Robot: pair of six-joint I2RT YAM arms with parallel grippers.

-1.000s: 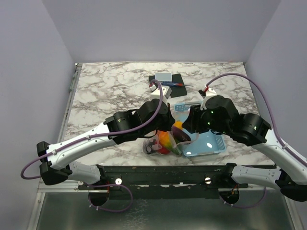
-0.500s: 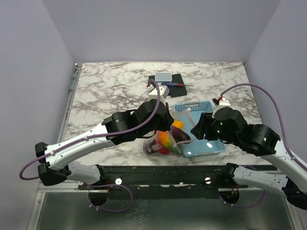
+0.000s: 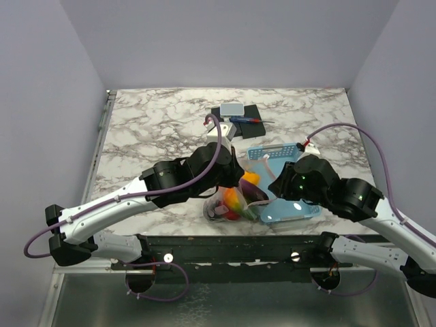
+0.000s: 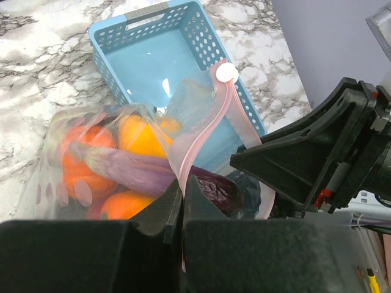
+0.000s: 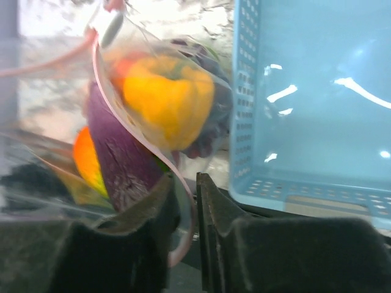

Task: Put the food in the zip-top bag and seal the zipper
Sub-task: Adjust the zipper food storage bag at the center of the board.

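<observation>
Left gripper [image 4: 183, 204], at the bottom centre of its own wrist view, is clenched on the pink zipper [image 4: 211, 122] at the near lip of the zip-top bag [image 4: 55, 131], which lies on the marble table [image 3: 150, 122] low in the middle of the overhead view. Through the clear plastic the food shows inside: orange pieces [image 4: 137, 137], a purple eggplant [image 4: 128, 172], pale under the plastic and dark at the mouth, with a yellow pepper [image 5: 168, 97] plain in the right wrist view. A white slider [image 4: 227, 72] sits at the strip's far end, above centre in the left wrist view, and the mouth gapes, so loading looks finished and sealing looks like the step in hand. Right gripper [image 5: 183, 207], at the bottom of its own view, straddles the strip with a narrow gap between its fingers; whether it actually pinches cannot be told. The next move seems to call for one gripper to anchor the strip while the other runs along it, or draws the slider, to the opposite end. Just right of the bag stands the light-blue basket [image 3: 300, 204], the bag's open lip overlapping its near rim. From overhead, both sets of fingers show, pointing towards each other over the bag. The right wrist view is blurred, and whether a green cabbage is among the food is hard to make out.
</observation>
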